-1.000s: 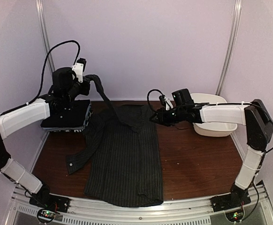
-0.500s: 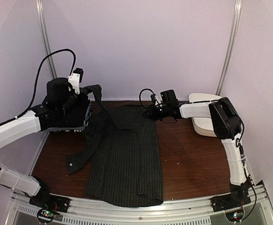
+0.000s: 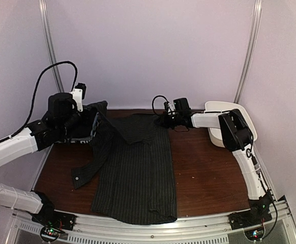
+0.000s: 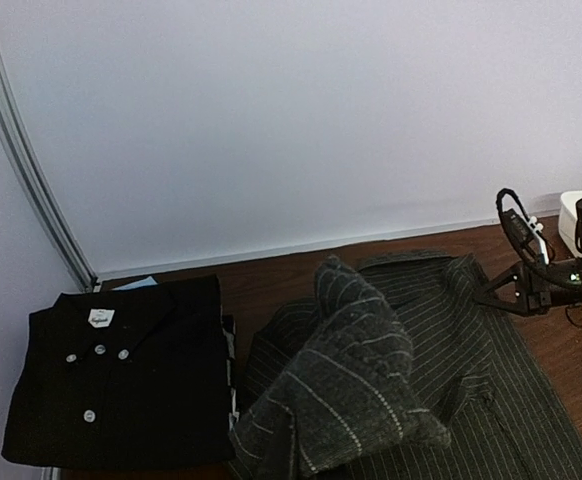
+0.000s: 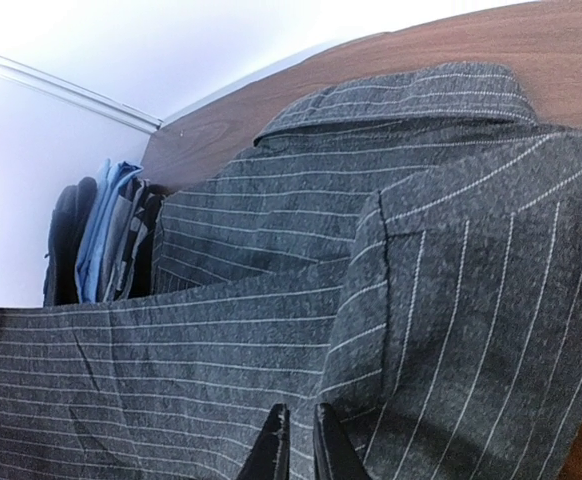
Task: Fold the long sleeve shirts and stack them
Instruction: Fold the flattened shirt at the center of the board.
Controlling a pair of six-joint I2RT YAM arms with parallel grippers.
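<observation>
A charcoal pinstriped long sleeve shirt [image 3: 138, 173] lies flat in the middle of the table, collar at the back. My left gripper [image 3: 93, 113] is shut on its right sleeve [image 4: 361, 380], held up above the back left corner; the bunched cloth hides the fingers. A folded black long sleeve shirt [image 4: 121, 380] with white buttons tops the stack [image 3: 87, 134] under that arm. My right gripper [image 5: 296, 440] rests on the shirt's right shoulder [image 3: 161, 121], jaws nearly together and pinching the striped cloth.
A white tub [image 3: 229, 127] stands at the back right, beside the right arm. The other sleeve, with its cuff [image 3: 78, 178], trails over the left of the table. Blue and striped folded clothes [image 5: 101, 235] lie lower in the stack. Walls close the back and sides.
The right arm reached left to the shirt's shoulder and its jaws closed on the cloth. The left arm sank and drew toward the front, still carrying the sleeve.
</observation>
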